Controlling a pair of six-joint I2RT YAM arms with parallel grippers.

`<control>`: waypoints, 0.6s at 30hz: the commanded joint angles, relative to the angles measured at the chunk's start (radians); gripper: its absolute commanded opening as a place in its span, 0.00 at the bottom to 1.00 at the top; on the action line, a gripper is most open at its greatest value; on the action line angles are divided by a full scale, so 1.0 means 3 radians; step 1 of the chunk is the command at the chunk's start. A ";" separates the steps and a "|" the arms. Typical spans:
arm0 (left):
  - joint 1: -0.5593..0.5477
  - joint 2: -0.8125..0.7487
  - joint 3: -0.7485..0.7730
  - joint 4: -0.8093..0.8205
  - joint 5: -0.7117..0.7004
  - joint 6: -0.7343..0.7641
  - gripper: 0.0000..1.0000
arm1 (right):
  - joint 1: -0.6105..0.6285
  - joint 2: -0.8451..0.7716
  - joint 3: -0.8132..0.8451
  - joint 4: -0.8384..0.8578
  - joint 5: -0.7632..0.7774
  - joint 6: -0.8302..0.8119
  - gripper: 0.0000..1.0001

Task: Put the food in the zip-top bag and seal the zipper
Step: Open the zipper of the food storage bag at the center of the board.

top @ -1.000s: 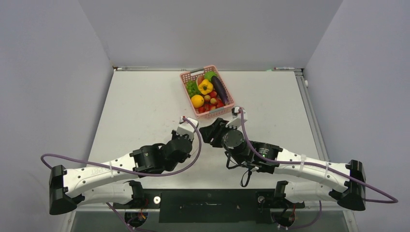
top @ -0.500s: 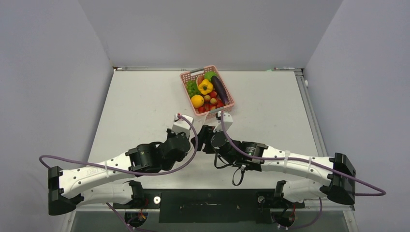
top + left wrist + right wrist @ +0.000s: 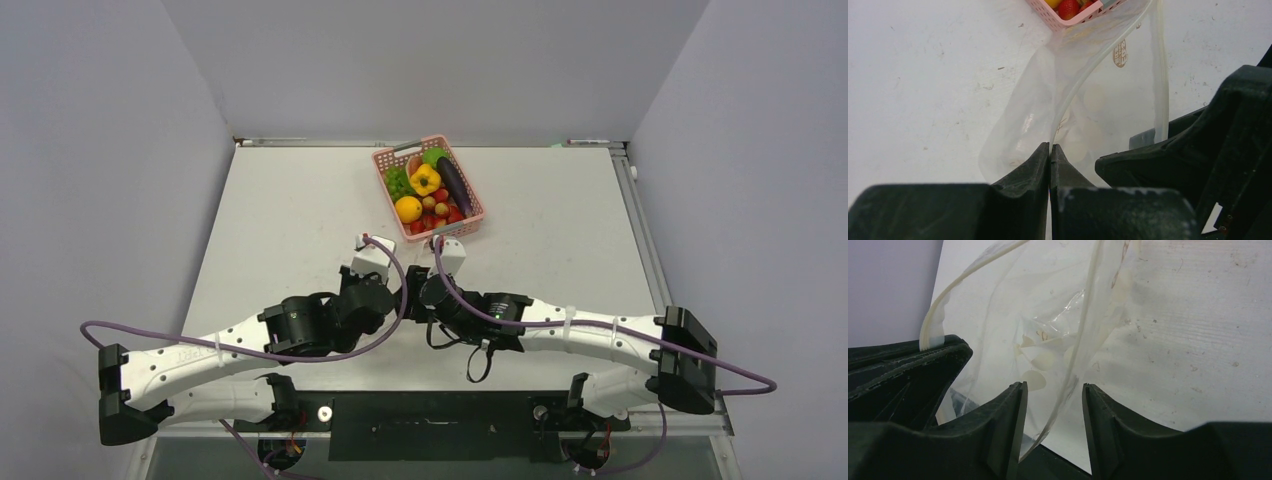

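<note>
The food lies in a pink basket [image 3: 432, 232] at the back of the table: yellow pepper [image 3: 425, 180], orange fruit [image 3: 408, 209], dark eggplant [image 3: 455, 185], green pieces [image 3: 398, 182], red strawberries [image 3: 442, 212]. The clear zip-top bag [image 3: 1098, 110] hangs in front of the basket with its mouth spread apart. My left gripper [image 3: 1050, 146] is shut on the bag's whitish zipper [image 3: 1074, 91] edge. My right gripper [image 3: 1054, 386] is open, and the other zipper [image 3: 1081, 340] strip runs between its jaws without being clamped. The bag holds none of the food.
Both grippers meet close together just in front of the basket's near corner [image 3: 1058, 22]. The right gripper's black body [image 3: 1208, 145] crowds the left wrist view. Grey walls enclose the white table [image 3: 280, 210] on three sides.
My right arm has swung left and met the left gripper at the bag. The left gripper has shifted slightly back and left, still shut.
</note>
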 commanded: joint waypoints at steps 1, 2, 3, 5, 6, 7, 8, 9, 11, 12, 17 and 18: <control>-0.0009 0.0030 0.0195 -0.0060 -0.0148 -0.0045 0.00 | 0.0017 0.0056 0.0110 0.0065 0.0072 0.0036 0.42; -0.0009 0.0045 0.0206 -0.0078 -0.0168 -0.0041 0.00 | 0.0019 0.0065 0.0107 0.0052 0.0087 0.0036 0.40; -0.0009 0.0056 0.0222 -0.0095 -0.0184 -0.0036 0.00 | 0.0019 0.0076 0.0108 0.0035 0.0108 0.0036 0.37; -0.0009 0.0066 0.0249 -0.0131 -0.0200 -0.0015 0.00 | 0.0016 0.0087 0.0111 0.0013 0.0146 0.0015 0.30; -0.0009 0.0066 0.0260 -0.0149 -0.0208 0.0001 0.00 | 0.0018 0.0098 0.0113 0.0002 0.0169 0.0009 0.26; -0.0009 0.0062 0.0269 -0.0162 -0.0212 0.0016 0.00 | 0.0015 0.0115 0.0114 -0.0007 0.0183 0.0002 0.22; -0.0009 0.0054 0.0281 -0.0176 -0.0213 0.0027 0.00 | 0.0006 0.0127 0.0113 -0.0015 0.0188 0.0000 0.17; -0.0009 0.0048 0.0292 -0.0203 -0.0220 0.0044 0.00 | -0.0005 0.0144 0.0119 -0.0020 0.0183 -0.0011 0.12; -0.0009 0.0041 0.0325 -0.0269 -0.0241 0.0065 0.00 | -0.0037 0.0166 0.0113 -0.0029 0.0172 -0.0024 0.05; -0.0009 0.0038 0.0343 -0.0303 -0.0256 0.0075 0.00 | -0.0052 0.0171 0.0107 -0.0023 0.0174 -0.0029 0.05; -0.0004 -0.0002 0.0407 -0.0496 -0.0367 0.0113 0.00 | -0.0162 0.0192 0.0033 0.0018 0.0144 -0.0097 0.05; -0.0004 -0.0013 0.0420 -0.0539 -0.0395 0.0114 0.00 | -0.0185 0.0203 0.0011 0.0032 0.0134 -0.0112 0.05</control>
